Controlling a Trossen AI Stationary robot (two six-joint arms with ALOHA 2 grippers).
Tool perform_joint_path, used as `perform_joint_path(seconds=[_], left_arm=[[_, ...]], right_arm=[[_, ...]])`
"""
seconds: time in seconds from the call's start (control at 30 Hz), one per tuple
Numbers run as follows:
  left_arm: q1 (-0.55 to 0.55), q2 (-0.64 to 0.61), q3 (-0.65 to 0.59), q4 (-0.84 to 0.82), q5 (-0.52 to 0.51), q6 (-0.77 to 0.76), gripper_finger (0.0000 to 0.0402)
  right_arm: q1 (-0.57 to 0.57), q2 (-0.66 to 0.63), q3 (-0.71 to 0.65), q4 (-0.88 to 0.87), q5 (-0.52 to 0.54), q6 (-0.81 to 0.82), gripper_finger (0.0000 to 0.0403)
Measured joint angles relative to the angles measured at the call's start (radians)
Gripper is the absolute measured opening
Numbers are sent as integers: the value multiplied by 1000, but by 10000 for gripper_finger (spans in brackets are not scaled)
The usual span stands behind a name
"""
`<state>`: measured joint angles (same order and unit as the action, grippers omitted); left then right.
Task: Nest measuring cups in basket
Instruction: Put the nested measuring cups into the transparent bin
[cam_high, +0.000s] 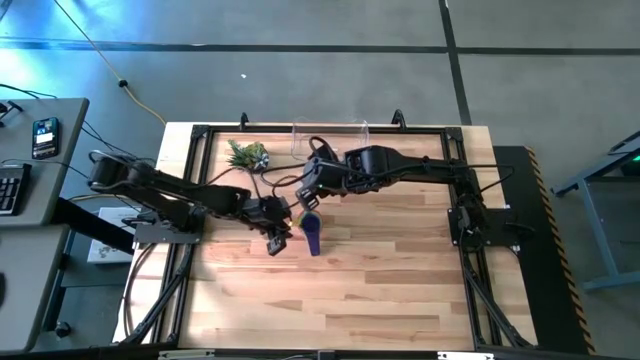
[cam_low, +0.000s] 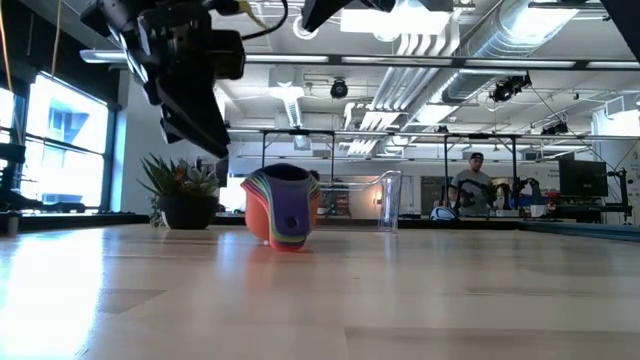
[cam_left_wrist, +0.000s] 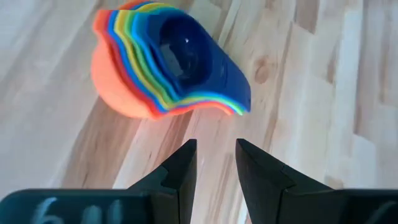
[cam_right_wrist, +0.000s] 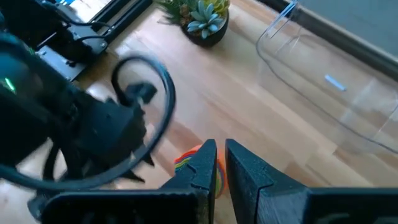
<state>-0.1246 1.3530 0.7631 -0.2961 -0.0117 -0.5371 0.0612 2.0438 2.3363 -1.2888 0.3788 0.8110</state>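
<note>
overhead, table-level, two wrist views, shared measuring cups (cam_left_wrist: 163, 62)

A light wooden table (cam_high: 400, 290) fills the middle of the high view. On it lie nested measuring cups (cam_high: 311, 233) just left of centre, a potted plant (cam_high: 249, 155) upper left, and a clear basket (cam_high: 330, 137) top centre.

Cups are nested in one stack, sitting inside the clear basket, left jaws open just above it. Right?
Not inside the basket. The cup stack sits on the bare table, well apart from the basket, as the high view shows. The left gripper does hover by it, jaws open.
</note>
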Motion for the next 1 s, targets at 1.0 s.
perform_joint_path(seconds=[1.0], left_arm=[[0,-581,0,-471,-35,213,104]], right_arm=[[291,46,-111,-36,-63,664,50]])
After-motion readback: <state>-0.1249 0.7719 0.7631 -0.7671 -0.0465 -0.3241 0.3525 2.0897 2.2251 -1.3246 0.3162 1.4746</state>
